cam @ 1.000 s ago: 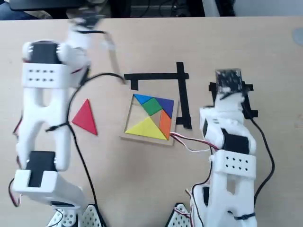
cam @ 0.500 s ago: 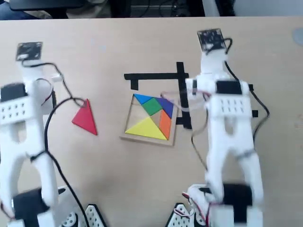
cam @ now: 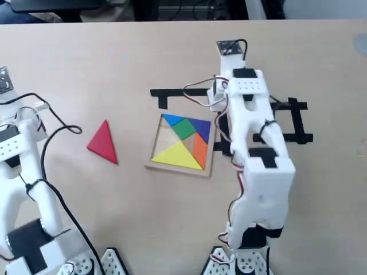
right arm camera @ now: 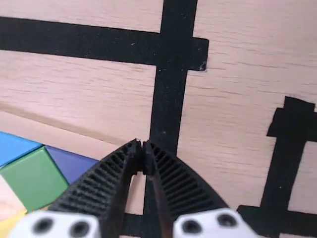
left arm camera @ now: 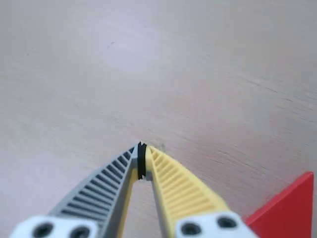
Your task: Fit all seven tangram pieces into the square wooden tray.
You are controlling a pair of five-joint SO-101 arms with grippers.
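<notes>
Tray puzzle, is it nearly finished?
Nearly. The blue piece, green piece, purple piece, orange piece and yellow piece sit in the wooden tray. Nothing is in hand: left gripper and right gripper are shut, empty. Left to do: the red triangle lies on the table apart from the tray, whose pale patch looks unfilled.

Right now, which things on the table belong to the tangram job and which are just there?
Job: wooden tray; blue piece, green piece, purple piece, orange piece, yellow piece, all inside it; red triangle outside it.
Not job: black tape marks; cables.
</notes>
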